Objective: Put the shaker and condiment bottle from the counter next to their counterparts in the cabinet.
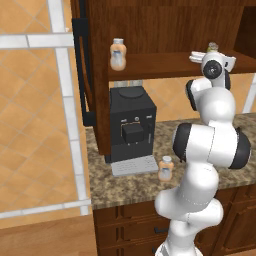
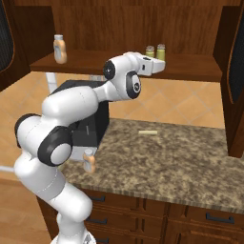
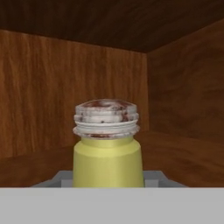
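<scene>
Shaker: small yellow-green cylindrical shaker (image 3: 107,153) with grey cap, probably light, stiff, smooth; hold it on the body.
Gripper: two-finger gripper (image 2: 155,66) nearly closed around it, over the cabinet shelf (image 2: 200,71).

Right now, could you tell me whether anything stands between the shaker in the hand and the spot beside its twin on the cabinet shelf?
Nothing visible does. The hand holds the shaker at the shelf, beside its twin; bare wood lies ahead.
</scene>
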Controlling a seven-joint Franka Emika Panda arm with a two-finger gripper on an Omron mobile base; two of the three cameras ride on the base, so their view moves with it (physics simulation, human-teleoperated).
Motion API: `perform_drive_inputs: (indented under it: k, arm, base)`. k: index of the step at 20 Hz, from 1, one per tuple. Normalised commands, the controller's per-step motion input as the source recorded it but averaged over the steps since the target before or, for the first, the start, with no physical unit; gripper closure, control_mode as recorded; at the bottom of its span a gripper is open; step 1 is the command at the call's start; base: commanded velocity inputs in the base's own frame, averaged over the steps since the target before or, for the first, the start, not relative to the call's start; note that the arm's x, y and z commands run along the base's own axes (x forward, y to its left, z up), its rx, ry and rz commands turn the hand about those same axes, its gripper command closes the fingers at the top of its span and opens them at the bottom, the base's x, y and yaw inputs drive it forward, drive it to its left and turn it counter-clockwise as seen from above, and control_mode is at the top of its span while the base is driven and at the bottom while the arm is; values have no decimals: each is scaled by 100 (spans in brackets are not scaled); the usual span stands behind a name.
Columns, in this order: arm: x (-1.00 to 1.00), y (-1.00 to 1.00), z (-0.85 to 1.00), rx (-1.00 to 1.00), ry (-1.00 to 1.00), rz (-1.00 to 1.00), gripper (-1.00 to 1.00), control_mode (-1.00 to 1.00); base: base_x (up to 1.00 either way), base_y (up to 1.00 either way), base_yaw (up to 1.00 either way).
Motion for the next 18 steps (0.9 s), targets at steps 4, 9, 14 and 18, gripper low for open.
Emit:
perform_drive_inputs:
  k: [4, 9, 14, 18]
  arm:
    - [3, -9, -2, 0, 0, 0, 100, -100]
    - [1, -5, -4, 0, 0, 0, -100, -100]
    - [2, -1, -4, 0, 1, 0, -100, -100]
    - [8, 0, -3, 0, 3, 0, -100, -100]
  base:
    - [0, 0, 0]
    - [0, 0, 0]
    - [0, 0, 0]
    - [0, 0, 0]
